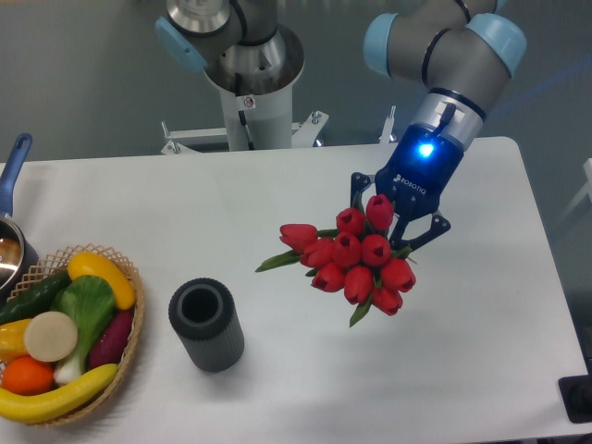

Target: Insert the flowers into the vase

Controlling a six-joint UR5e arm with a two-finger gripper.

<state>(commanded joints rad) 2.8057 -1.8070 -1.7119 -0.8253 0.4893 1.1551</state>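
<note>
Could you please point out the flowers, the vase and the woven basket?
flowers [356, 254], fixed camera, central red bud.
vase [219, 344], fixed camera, ribbed outer wall.
woven basket [137, 328], fixed camera, right rim.

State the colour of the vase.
Dark grey, with a ribbed side: the vase, seen clearly in the fixed camera view.

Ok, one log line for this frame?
phase: carry | gripper: shut on tulip bunch, held above table | vase: upright, empty, left of bunch | insertion: not yet done
</note>
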